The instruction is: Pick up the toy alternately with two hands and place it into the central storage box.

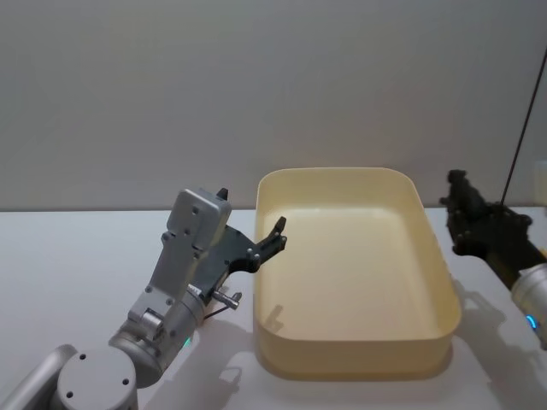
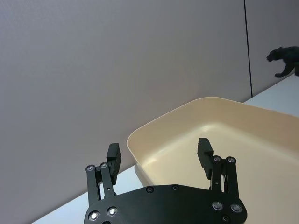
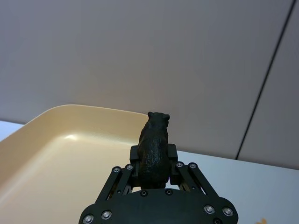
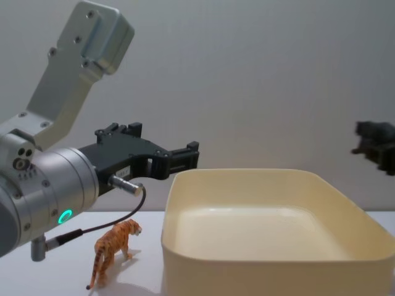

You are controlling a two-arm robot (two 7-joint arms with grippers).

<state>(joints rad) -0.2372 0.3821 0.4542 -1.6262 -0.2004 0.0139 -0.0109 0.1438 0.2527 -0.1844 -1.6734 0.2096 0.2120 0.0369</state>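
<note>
At the middle of the white table [image 1: 68,256] sits the cream-yellow storage box [image 1: 355,359]. Take the head view with the box as the dial's centre. The left gripper [image 1: 275,232] is at 9 o'clock, raised off the table on its silver arm, its tips reaching to the box's left rim. Its fingers [image 2: 114,153] stand wide apart, and the left wrist view shows the box's corner through the gap.

The right gripper [image 1: 461,205] is at about 2 o'clock, outside the box's right rim and lifted clear of the table. Its jaws are drawn in narrow on a black toy animal [image 3: 154,135], clamped at the body, with the head pointing away from the wrist toward the grey wall [image 1: 256,85]. Seen from the chest view, this toy hangs above the level of the box's rim.

A second toy — an orange tiger [image 4: 114,245] — stands on the table at about 8 o'clock from the box in the chest view, just beside its left wall and below the left gripper.
</note>
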